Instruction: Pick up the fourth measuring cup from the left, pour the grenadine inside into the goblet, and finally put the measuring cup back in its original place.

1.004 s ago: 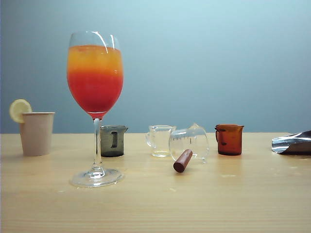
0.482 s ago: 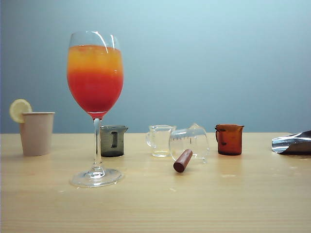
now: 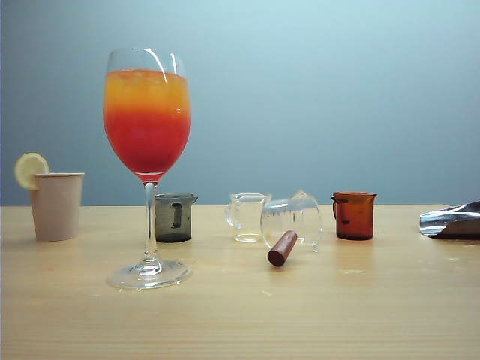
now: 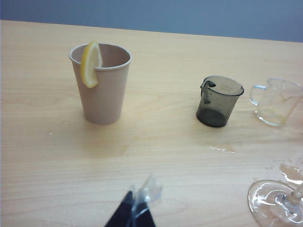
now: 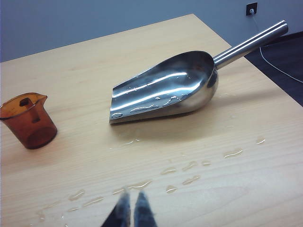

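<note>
Exterior view: pale wooden table (image 3: 315, 315) against a blue-grey wall, left gripper (image 4: 137, 208) and right gripper (image 5: 129, 208) both out of frame; right wrist view: droplets beside the steel scoop (image 5: 165, 90).

Nothing readable anywhere, no labels, brands or numbers. The tipped clear cup (image 3: 292, 220) has faint graduation lines on its side, but they're too small to make out any figures.
</note>
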Tool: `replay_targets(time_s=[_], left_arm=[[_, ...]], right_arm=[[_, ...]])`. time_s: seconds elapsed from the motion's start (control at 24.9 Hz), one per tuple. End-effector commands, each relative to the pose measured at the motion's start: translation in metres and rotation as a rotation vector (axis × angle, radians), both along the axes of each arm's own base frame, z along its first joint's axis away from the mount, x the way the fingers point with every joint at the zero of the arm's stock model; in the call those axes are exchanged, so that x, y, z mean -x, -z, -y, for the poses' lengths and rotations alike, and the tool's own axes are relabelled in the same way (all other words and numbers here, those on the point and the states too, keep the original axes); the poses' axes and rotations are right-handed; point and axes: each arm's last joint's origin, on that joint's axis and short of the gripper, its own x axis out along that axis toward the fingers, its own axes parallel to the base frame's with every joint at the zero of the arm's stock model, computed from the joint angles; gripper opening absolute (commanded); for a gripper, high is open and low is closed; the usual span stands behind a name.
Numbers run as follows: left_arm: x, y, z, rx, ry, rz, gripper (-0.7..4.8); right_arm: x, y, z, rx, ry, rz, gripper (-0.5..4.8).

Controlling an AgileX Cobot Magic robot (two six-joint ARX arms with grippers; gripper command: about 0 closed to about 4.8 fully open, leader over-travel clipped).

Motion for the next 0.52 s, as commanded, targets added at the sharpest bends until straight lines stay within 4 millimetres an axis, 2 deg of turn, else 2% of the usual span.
replay_targets(time_s=[0.04,0.28,0.52], left_arm=[[-0.0001,-0.0021,0.0000,0.000,-0.001,0.017,-0.05],[-0.0003,-0.0029,-0.0001,-0.004,-0.004,0.026,-0.05],[-0.0010,-0.0049,-0.0044,-0.021,-0.155,0.044,-0.05]], right_arm=[[-0.0003,-0.0002,-0.0001,0.001,-0.002,0.007,0.22],[-0.0003,-0.0002,-0.0001,0.001,-0.002,0.007,0.22],[-0.0003,-0.0002,-0.0001,0.001,-0.002,0.007,0.22]])
